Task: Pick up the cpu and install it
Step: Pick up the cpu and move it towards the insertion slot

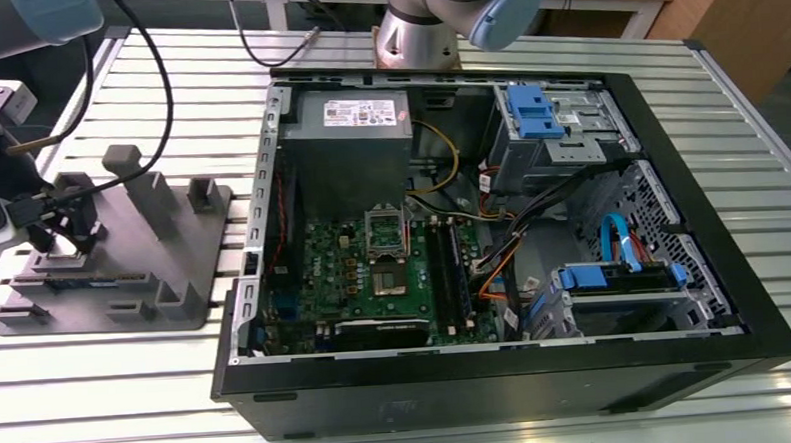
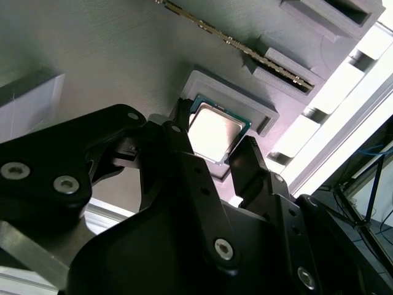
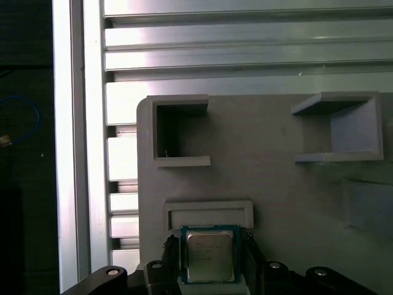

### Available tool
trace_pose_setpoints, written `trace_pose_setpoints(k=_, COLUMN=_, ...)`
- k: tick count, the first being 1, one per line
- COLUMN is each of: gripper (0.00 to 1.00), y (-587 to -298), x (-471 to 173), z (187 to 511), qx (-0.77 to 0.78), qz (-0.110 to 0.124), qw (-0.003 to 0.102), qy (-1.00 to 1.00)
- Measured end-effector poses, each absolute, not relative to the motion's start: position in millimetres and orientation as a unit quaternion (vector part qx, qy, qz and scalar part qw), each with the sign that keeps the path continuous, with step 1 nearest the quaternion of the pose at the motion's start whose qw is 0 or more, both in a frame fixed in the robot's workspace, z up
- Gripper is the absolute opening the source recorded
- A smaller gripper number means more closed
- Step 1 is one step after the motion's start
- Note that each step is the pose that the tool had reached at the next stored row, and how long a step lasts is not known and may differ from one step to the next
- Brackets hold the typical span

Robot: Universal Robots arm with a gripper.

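Note:
The cpu (image 3: 209, 255), a small flat square chip with a silvery top and a thin dark rim, lies low on the grey plastic tray (image 3: 276, 184), just in front of a raised rim. In the second wrist view the cpu (image 2: 213, 131) sits between my two black fingers (image 2: 247, 165). My gripper (image 3: 210, 265) has one finger beside each of two opposite edges of the chip, part open. In the exterior view my gripper (image 1: 51, 228) hangs over the tray (image 1: 171, 281) at the view's left.
An open computer case (image 1: 509, 372) lies to the exterior view's right of the tray, with a green motherboard (image 1: 358, 283) and its silver socket frame (image 1: 385, 232). Upright posts (image 1: 147, 192) stand on the tray. All rests on a slatted metal table (image 1: 110, 394).

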State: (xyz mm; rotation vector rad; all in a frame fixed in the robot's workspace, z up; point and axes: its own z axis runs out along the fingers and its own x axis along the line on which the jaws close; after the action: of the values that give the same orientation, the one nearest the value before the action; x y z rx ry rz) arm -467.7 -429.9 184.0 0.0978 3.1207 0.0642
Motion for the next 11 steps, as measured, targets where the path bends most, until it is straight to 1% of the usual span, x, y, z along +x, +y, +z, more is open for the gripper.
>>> trace_pose_setpoints(k=11, gripper=0.53, y=-429.9, x=-467.9, z=182.9, qx=0.031, qz=0.021, qw=0.009, qy=0.999)
